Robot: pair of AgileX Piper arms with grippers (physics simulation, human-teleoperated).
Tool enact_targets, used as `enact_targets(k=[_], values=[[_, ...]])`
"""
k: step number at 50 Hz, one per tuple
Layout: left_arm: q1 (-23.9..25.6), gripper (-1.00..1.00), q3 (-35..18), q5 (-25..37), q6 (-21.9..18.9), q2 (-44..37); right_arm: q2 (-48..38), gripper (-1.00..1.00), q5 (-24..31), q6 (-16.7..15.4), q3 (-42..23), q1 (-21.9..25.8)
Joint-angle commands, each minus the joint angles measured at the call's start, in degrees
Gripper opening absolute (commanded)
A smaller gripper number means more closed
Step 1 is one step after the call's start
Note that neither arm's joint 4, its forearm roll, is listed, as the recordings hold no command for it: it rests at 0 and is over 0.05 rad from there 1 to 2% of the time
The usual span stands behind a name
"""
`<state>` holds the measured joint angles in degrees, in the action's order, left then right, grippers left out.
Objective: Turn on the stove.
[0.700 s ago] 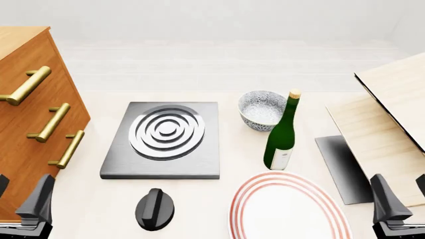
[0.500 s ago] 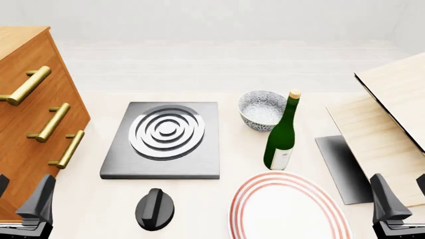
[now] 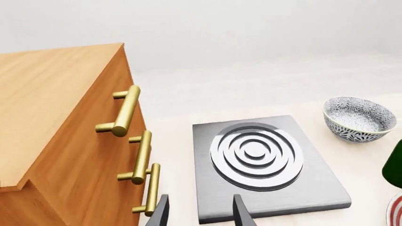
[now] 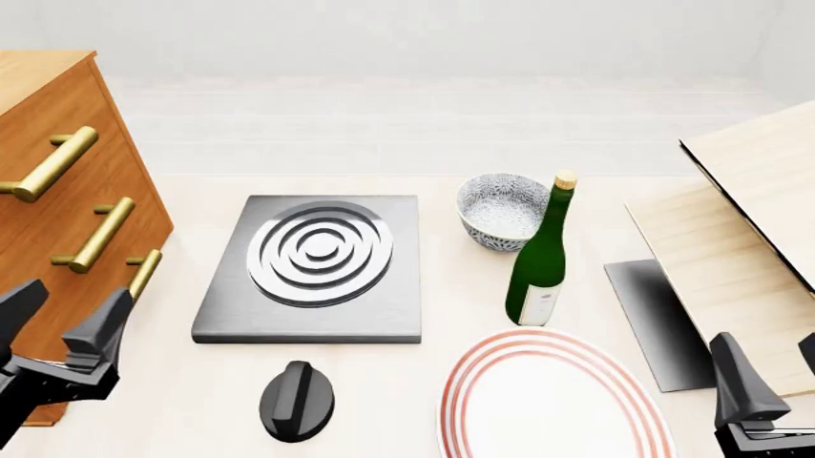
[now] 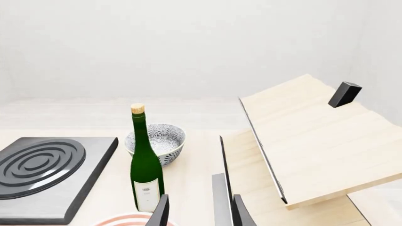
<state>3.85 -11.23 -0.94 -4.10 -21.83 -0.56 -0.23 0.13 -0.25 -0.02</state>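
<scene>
The stove (image 4: pixel 312 277) is a grey metal slab with silver burner rings at the table's middle left; it also shows in the left wrist view (image 3: pixel 267 165) and the right wrist view (image 5: pixel 44 172). Its black ridged knob (image 4: pixel 297 401) lies apart on the table in front of the slab. My left gripper (image 4: pixel 60 324) is open and empty, left of the knob and slab, close to the dresser. My right gripper (image 4: pixel 770 382) is open and empty at the front right. The knob is out of both wrist views.
A wooden dresser (image 4: pixel 57 219) with brass handles stands at the left. A patterned bowl (image 4: pixel 501 208) and a green bottle (image 4: pixel 541 258) stand right of the stove. A red-ringed white plate (image 4: pixel 554 401) lies in front. Wooden boards (image 4: pixel 739 229) and a dark panel (image 4: pixel 656 320) are at the right.
</scene>
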Motion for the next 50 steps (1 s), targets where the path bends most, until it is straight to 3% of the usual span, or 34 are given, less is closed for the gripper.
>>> enact_targets(k=[1, 7, 8, 15, 21, 25, 29, 40, 50], values=[[2.9, 1.00, -8.5, 0.6, -1.4, -14.5, -0.1, 1.00, -0.1, 0.0, 0.0, 0.0], [1.7, 1.00, -9.3, 1.0, -3.4, -17.9, 0.0, 1.00, 0.0, 0.0, 0.0, 0.0], [2.3, 1.00, -8.4, -0.4, -5.4, -19.4, 0.0, 1.00, 0.1, 0.0, -0.1, 0.0], [2.1, 1.00, -7.2, -3.4, -7.3, -25.0, -0.1, 1.00, -0.1, 0.0, 0.0, 0.0], [2.9, 1.00, -8.3, -2.9, -6.3, -26.1, 0.0, 1.00, 0.1, 0.0, -0.1, 0.0], [6.5, 1.00, -10.3, -2.6, -5.7, -30.3, -0.1, 1.00, 0.0, 0.0, 0.0, 0.0], [9.8, 1.00, -13.1, -1.6, -2.7, -36.6, 0.0, 1.00, 0.1, 0.0, -0.1, 0.0], [18.1, 1.00, -16.5, -2.8, 4.8, -44.5, -0.2, 1.00, 0.0, 0.0, -0.1, 0.0], [20.3, 1.00, -16.4, -5.8, 4.8, -48.9, -0.2, 1.00, 0.0, 0.0, -0.1, 0.0]])
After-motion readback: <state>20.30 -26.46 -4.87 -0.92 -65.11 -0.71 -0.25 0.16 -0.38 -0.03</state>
